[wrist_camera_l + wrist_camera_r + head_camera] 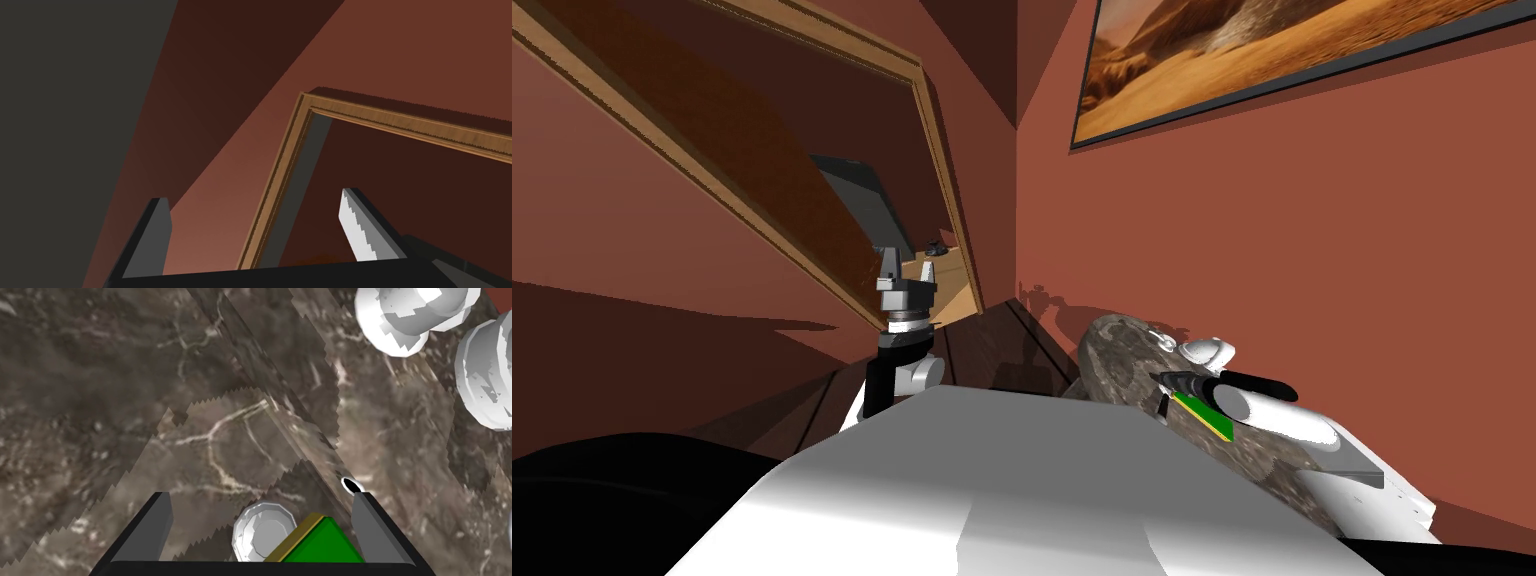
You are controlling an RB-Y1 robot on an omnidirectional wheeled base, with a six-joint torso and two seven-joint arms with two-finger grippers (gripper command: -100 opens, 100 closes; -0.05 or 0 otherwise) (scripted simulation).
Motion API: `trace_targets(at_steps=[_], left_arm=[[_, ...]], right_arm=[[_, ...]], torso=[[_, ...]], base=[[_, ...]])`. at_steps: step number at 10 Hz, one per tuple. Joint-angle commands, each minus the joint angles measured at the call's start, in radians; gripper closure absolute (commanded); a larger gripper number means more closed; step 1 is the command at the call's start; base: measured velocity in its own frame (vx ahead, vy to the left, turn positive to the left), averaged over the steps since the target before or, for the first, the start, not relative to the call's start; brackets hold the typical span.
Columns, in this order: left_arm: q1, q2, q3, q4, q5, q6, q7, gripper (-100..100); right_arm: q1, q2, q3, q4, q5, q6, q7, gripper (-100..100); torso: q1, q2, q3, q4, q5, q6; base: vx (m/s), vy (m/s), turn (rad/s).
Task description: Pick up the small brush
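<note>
A small green thing with a yellow edge (320, 540), which I take for the brush, lies on a mottled brown stone basin (150, 413). Beside it is a round white disc (260, 535). My right gripper (262, 498) hangs just over both, open, and the green thing sits low between the fingers, close to one of them. In the head view the green and yellow thing (1202, 413) shows just below my right gripper (1167, 383) on the stone top (1112, 355). My left gripper (890, 262) is raised to the left, open and holding nothing.
White tap parts (415, 313) stand past the basin near the red-brown wall (1312, 250). A wood-framed doorway (932, 150) opens ahead on the left. A framed desert picture (1272, 50) hangs above the counter.
</note>
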Motion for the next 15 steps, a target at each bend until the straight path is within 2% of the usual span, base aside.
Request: trace_targets(at_steps=[1, 2, 3, 4, 5, 6, 7, 8, 9, 10, 11, 12, 13, 14, 15], left_arm=[[0.0, 0.0, 0.0, 0.0, 0.0, 0.0, 0.0, 0], [0.0, 0.0, 0.0, 0.0, 0.0, 0.0, 0.0, 0], [0.0, 0.0, 0.0, 0.0, 0.0, 0.0, 0.0, 0], [0.0, 0.0, 0.0, 0.0, 0.0, 0.0, 0.0, 0], [0.0, 0.0, 0.0, 0.0, 0.0, 0.0, 0.0, 0], [0.0, 0.0, 0.0, 0.0, 0.0, 0.0, 0.0, 0], [0.0, 0.0, 0.0, 0.0, 0.0, 0.0, 0.0, 0], [0.0, 0.0, 0.0, 0.0, 0.0, 0.0, 0.0, 0], [0.0, 0.0, 0.0, 0.0, 0.0, 0.0, 0.0, 0], [0.0, 0.0, 0.0, 0.0, 0.0, 0.0, 0.0, 0], [0.0, 0.0, 0.0, 0.0, 0.0, 0.0, 0.0, 0], [0.0, 0.0, 0.0, 0.0, 0.0, 0.0, 0.0, 0], [0.0, 0.0, 0.0, 0.0, 0.0, 0.0, 0.0, 0], [0.0, 0.0, 0.0, 0.0, 0.0, 0.0, 0.0, 0], [0.0, 0.0, 0.0, 0.0, 0.0, 0.0, 0.0, 0]], right_arm=[[-0.002, -0.011, -0.01, 0.025, -0.027, 0.044, -0.018, -100], [-0.007, -0.022, -0.024, 0.058, -0.062, 0.081, -0.058, -100], [-0.007, -0.022, -0.024, 0.058, -0.062, 0.105, -0.058, -100], [-0.012, -0.032, -0.038, 0.09, -0.097, 0.134, -0.098, -100], [-0.012, -0.032, -0.038, 0.09, -0.097, 0.158, -0.098, -100], [-0.012, -0.032, -0.038, 0.09, -0.097, 0.164, -0.098, -100], [-0.017, -0.041, -0.051, 0.121, -0.13, 0.204, -0.135, -100], [-0.017, -0.041, -0.051, 0.121, -0.13, 0.221, -0.135, -100], [-0.022, -0.05, -0.063, 0.15, -0.162, 0.25, -0.17, -100], [-0.022, -0.05, -0.063, 0.15, -0.162, 0.274, -0.17, -100], [-0.026, -0.057, -0.075, 0.178, -0.192, 0.303, -0.202, -100], [-0.026, -0.057, -0.075, 0.178, -0.192, 0.325, -0.202, -100], [-0.03, -0.064, -0.085, 0.203, -0.219, 0.358, -0.233, -100], [-0.03, -0.064, -0.085, 0.203, -0.219, 0.372, -0.233, -100], [-0.033, -0.071, -0.095, 0.226, -0.245, 0.408, -0.261, -100]], torso=[[0.0, 0.0, 0.0, 0.0, 0.0, 0.0], [0.0, 0.0, 0.0, 0.0, 0.0, -0.001], [0.001, -0.001, 0.0, 0.0, 0.0, 0.0], [0.001, -0.001, -0.001, 0.0, 0.0, -0.001], [0.001, -0.001, -0.001, 0.0, 0.0, 0.0], [0.002, -0.001, -0.001, 0.0, 0.0, -0.001], [0.0, 0.001, 0.0, 0.0, 0.0, -0.001], [0.001, 0.0, 0.0, 0.0, 0.0, 0.0], [0.001, 0.0, 0.0, 0.0, 0.0, -0.001], [0.001, 0.0, 0.0, 0.0, 0.0, 0.0], [0.001, 0.0, 0.0, 0.0, 0.0, -0.001], [0.001, 0.0, 0.0, 0.0, 0.0, 0.0], [0.001, 0.0, 0.0, 0.0, 0.0, -0.001], [0.001, 0.0, 0.0, 0.0, 0.0, -0.001], [0.0, 0.0, 0.0, 0.0, 0.0, -0.001]], base=[[0.046, 0.043, -0.085], [0.061, 0.05, -0.121], [0.062, 0.056, -0.077], [0.068, 0.059, -0.107], [0.056, 0.064, -0.079], [0.023, 0.034, -0.001], [0.042, 0.045, -0.107], [0.049, 0.047, -0.077], [0.056, 0.058, -0.123], [0.051, 0.046, -0.065], [0.055, 0.057, -0.111], [0.041, 0.05, -0.052], [0.05, 0.051, -0.093], [0.041, 0.043, -0.056], [0.04, 0.042, -0.085]])
